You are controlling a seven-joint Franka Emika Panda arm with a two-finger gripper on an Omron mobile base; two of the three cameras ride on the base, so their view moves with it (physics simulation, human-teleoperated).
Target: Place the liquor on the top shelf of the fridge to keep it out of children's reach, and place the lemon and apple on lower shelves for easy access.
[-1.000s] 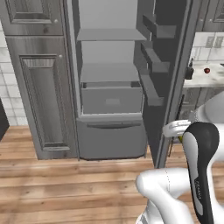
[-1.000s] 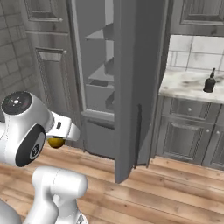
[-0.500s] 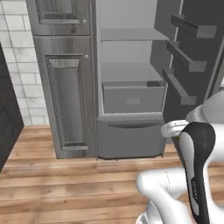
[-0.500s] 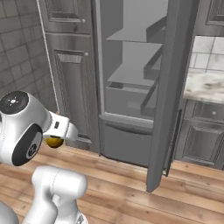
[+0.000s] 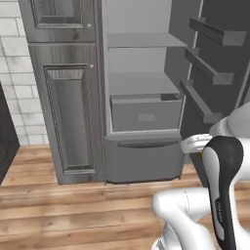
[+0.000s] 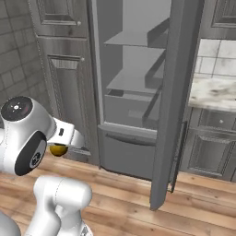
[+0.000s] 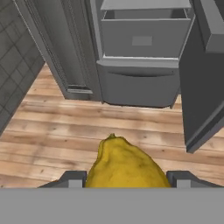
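fingers (image 7: 126, 179) half-spread, clamping lemon (image 7: 124, 164) before open fridge (image 7: 140, 52).

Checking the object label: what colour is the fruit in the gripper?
Yellow-orange, the lemon; hand view shows it best.

Both base cams sit behind the arm, left and right, looking forward at the same open fridge (image 5: 141, 93). Hand cam hangs low, angled down at the wood floor (image 7: 52, 131) close by.
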